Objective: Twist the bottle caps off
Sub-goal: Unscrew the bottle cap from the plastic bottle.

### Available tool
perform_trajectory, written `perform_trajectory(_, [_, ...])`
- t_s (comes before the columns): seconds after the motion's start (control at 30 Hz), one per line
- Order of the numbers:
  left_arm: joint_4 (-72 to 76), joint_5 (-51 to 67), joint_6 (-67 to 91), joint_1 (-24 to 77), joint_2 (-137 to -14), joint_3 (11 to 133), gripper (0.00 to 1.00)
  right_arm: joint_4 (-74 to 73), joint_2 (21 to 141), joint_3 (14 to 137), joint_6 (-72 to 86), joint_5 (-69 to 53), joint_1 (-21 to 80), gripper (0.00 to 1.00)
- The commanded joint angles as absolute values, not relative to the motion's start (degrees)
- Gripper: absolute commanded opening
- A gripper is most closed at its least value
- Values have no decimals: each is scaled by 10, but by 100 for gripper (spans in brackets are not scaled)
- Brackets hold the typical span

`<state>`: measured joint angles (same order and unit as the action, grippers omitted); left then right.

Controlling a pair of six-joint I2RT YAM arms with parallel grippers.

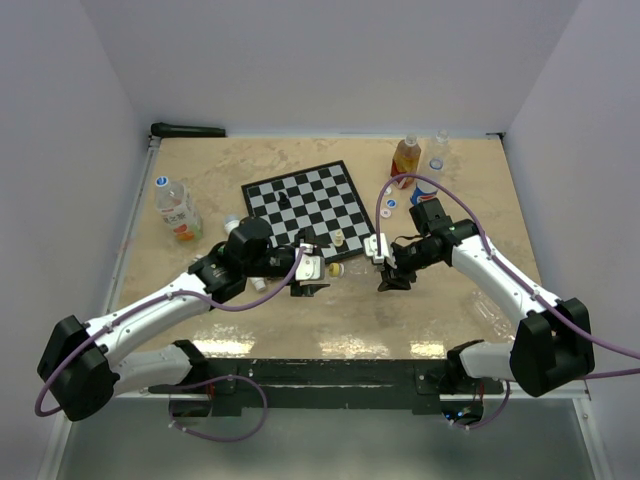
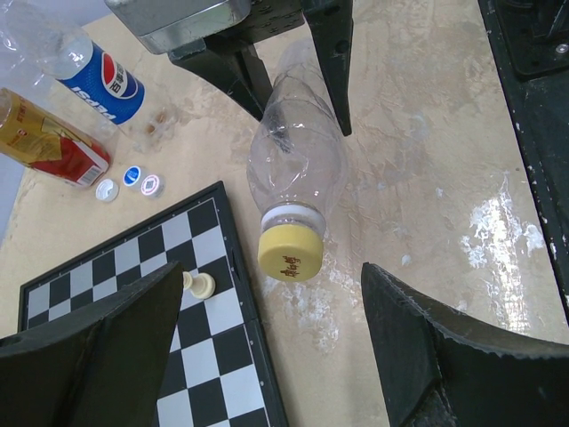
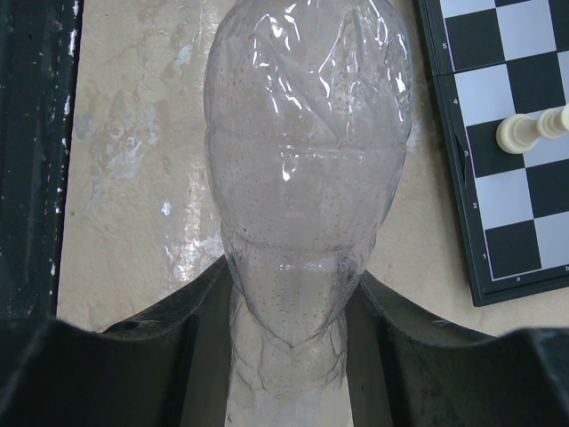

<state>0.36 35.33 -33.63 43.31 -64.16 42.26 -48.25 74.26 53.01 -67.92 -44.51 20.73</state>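
A clear empty bottle (image 2: 298, 160) lies level above the table, with its yellow cap (image 2: 291, 255) still on. My right gripper (image 3: 289, 351) is shut on the bottle (image 3: 307, 133) near its base end, one finger on each side. In the left wrist view the right gripper (image 2: 298, 98) clamps the bottle from behind. My left gripper (image 2: 274, 274) is open, and the yellow cap sits at the level of its fingertips with a gap on each side. From above, the left gripper (image 1: 318, 268) and right gripper (image 1: 385, 265) face each other across the yellow cap (image 1: 335, 269).
A chessboard (image 1: 305, 200) with a few pieces lies just behind the grippers; a cream pawn (image 2: 200, 285) stands near its edge. A Pepsi bottle (image 2: 93, 76), an orange-labelled bottle (image 2: 49, 138) and loose caps (image 2: 132, 175) sit at the back right. Another bottle (image 1: 175, 208) stands far left.
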Motion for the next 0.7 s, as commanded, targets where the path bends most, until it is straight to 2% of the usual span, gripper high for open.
perform_trajectory(0.0, [26, 364, -340, 437, -628, 416, 85, -475, 743, 529, -673, -461, 211, 2])
perform_trajectory(0.67, [33, 377, -343, 436, -639, 420, 85, -475, 745, 530, -673, -461, 211, 2])
